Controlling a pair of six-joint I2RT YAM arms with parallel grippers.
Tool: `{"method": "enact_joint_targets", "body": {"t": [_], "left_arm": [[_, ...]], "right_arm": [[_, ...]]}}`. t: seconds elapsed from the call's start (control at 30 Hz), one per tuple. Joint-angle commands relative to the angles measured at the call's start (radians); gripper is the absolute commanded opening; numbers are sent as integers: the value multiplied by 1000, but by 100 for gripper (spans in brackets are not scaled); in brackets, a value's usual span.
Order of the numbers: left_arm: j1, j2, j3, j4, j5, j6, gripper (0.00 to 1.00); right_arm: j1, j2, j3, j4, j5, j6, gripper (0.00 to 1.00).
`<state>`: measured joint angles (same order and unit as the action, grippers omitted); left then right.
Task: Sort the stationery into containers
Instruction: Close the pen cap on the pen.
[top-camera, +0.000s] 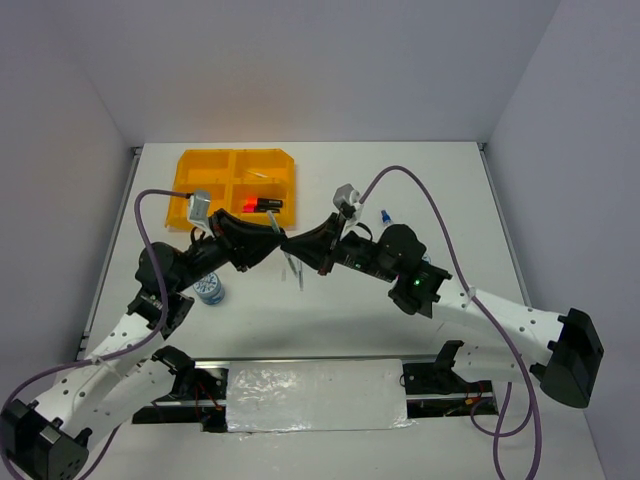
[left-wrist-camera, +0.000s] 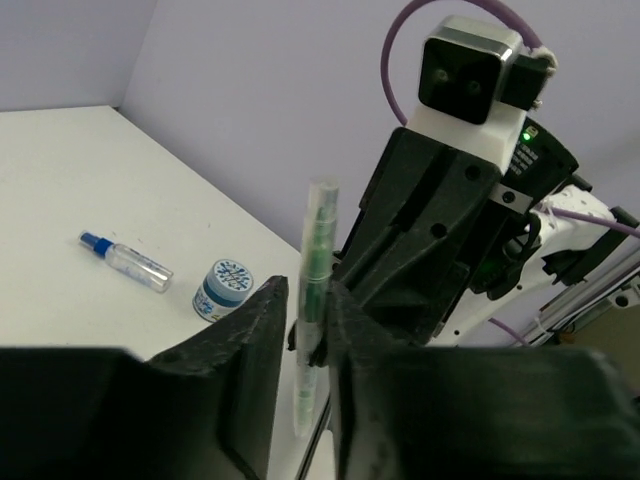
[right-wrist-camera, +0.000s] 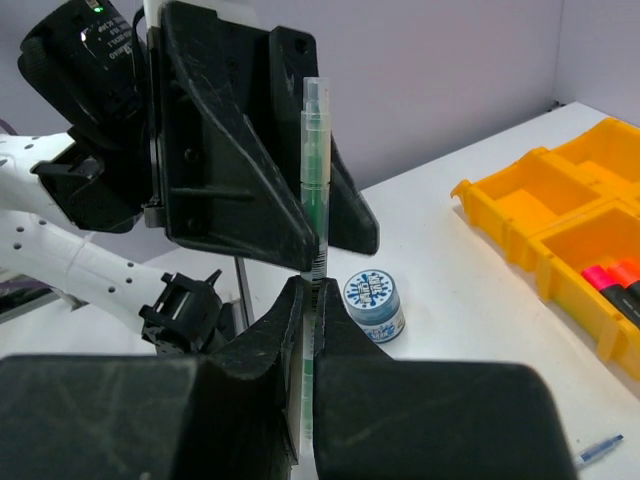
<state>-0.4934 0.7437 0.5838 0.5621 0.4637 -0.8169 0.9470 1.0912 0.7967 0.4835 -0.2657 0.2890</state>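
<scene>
While both grippers are meeting above the middle of the table (top-camera: 450, 200), the thin green pen (right-wrist-camera: 314, 170) is standing between them. Its long axis is running roughly upright in both wrist views, crosswise to each pair of fingers. The right gripper (right-wrist-camera: 312, 292) is clamping the lower part of the pen, with its jaws pressing on the barrel and no gap showing. The left gripper (left-wrist-camera: 308, 292) is facing it from the opposite side and straddling the same pen, one finger on each side of the barrel. Whether those jaws are gripping the pen or only bracketing it cannot be told.

Judgement: a hand-over from right to left is taking place. The yellow tray (top-camera: 196, 163) is lying at the back left of the table, on the left arm's side, so the left arm is the nearer one for delivery. Markers (top-camera: 262, 203) are already lying in the tray's near right compartment. Before the right gripper lets go, the left jaws should be closing squarely across the barrel — a skewed grip is likely to let the pen tip.
</scene>
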Motion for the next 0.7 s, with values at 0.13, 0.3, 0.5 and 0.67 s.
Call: {"method": "enact_joint_targets", "body": {"t": [0.13, 0.3, 0.5, 0.67], "left_arm": [[-4, -10, 39, 29, 35, 38, 5], [-4, -24, 96, -16, 81, 122, 0], [-4, -23, 91, 88, 199, 125, 0], [-4, -3, 103, 72, 219, 134, 0]], "right_arm": [[10, 12, 56, 4, -9, -19, 0], [9, 29, 36, 9, -81, -24, 50], [7, 78, 56, 1, -158, -17, 40], [7, 72, 65, 18, -165, -11, 6]]}}
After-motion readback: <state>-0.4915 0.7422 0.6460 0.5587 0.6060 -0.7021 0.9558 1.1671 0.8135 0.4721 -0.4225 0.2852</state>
